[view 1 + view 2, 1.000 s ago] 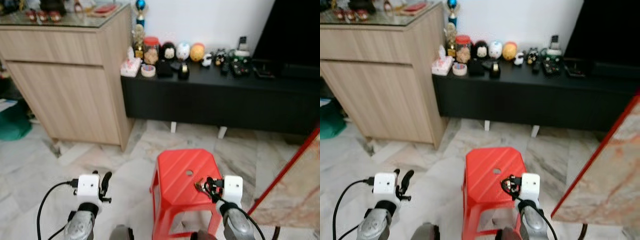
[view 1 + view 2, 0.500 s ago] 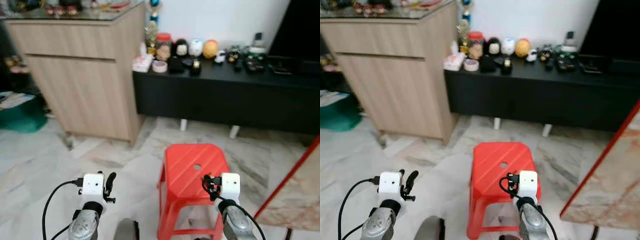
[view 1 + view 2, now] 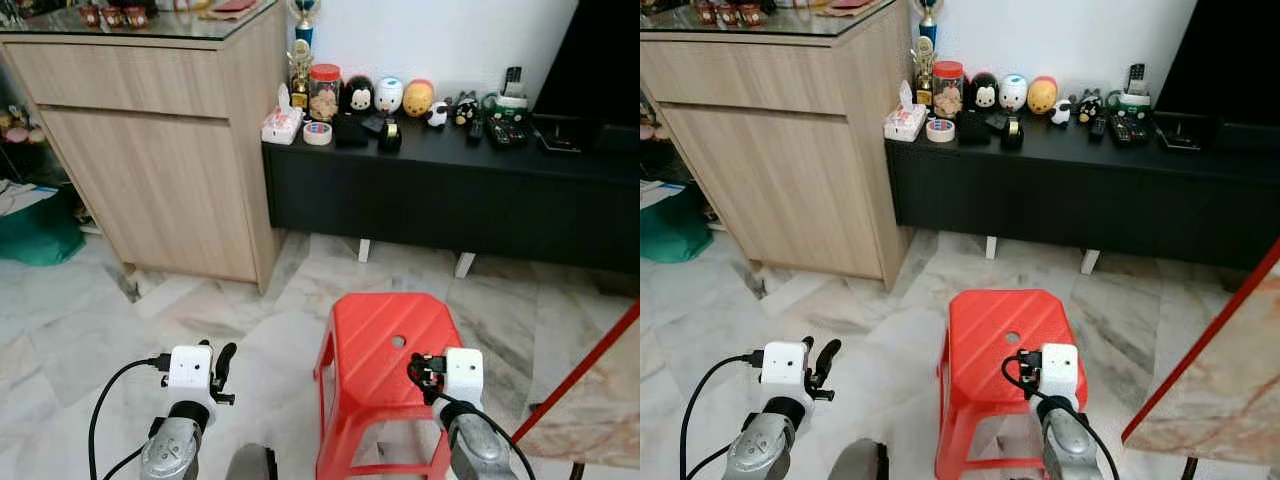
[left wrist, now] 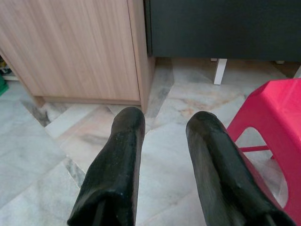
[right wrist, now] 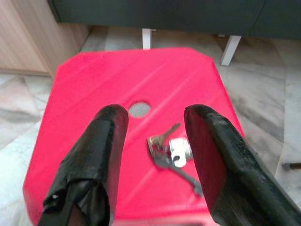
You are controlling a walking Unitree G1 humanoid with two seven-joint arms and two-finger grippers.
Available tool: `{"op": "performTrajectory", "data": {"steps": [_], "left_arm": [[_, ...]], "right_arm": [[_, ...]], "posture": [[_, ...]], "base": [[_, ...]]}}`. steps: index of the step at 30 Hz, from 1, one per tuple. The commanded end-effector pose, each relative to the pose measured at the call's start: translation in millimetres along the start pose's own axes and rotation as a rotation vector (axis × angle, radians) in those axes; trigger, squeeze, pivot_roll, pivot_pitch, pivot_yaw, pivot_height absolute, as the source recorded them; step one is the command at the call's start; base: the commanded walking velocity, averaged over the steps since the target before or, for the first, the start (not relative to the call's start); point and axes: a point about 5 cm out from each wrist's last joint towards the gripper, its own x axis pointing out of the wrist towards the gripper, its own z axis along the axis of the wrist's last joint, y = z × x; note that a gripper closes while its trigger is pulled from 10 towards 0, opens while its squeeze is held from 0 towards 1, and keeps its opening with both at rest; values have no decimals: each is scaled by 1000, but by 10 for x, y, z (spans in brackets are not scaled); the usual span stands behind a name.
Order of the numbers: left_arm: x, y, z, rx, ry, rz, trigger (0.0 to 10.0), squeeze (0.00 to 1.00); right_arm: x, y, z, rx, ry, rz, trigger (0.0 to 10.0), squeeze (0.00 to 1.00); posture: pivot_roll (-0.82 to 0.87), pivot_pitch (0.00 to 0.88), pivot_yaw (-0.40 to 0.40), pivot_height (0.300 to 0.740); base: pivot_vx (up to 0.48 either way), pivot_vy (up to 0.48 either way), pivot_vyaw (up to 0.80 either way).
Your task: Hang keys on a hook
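The left claw [image 3: 216,365] hangs idle over the marble floor [image 3: 90,320], fingers [image 4: 117,155] parted and empty. To its right, the right claw [image 5: 157,141] gapes wide above the red stool [image 5: 94,84], straddling the keys [image 5: 170,153] lying near the seat's front edge. They are a small silver bunch on a ring: probably light, stiff, slippery, prone to splay. Pinching the ring or bows looks safest.

Left gripper [image 4: 162,132]: held low and forward, fingers parted, holding nothing.
Right gripper [image 5: 153,127]: held low and forward, fingers spread wide.
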Motion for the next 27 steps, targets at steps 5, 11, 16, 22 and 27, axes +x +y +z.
{"op": "performTrajectory", "data": {"steps": [5, 11, 16, 22, 27], "left_arm": [[-7, -7, 2, 4, 6, -7, 10000, 0], [-4, -18, 0, 1, 6, -7, 10000, 0], [-7, -30, -7, 1, 8, -7, 10000, 0], [-9, -33, -4, 1, 7, -5, 10000, 0], [-1, -21, 9, 2, 3, -1, 10000, 0]], "right_arm": [[9, -6, -1, -3, 13, -1, 10000, 0], [14, -5, 2, -10, 16, 5, 10000, 0], [19, -12, -7, -28, 32, 17, 10000, 0], [18, -20, -22, -72, 52, 30, 10000, 0], [16, -47, -40, -110, 74, 30, 10000, 0]], "posture": [[56, 0, -33, 637], [56, 0, -35, 637], [53, 0, -38, 637], [52, 0, -39, 637], [50, 0, -41, 637]], "base": [[340, 0, 0], [341, 0, 0], [176, 0, 0], [0, 0, 0], [0, 0, 800]]}}
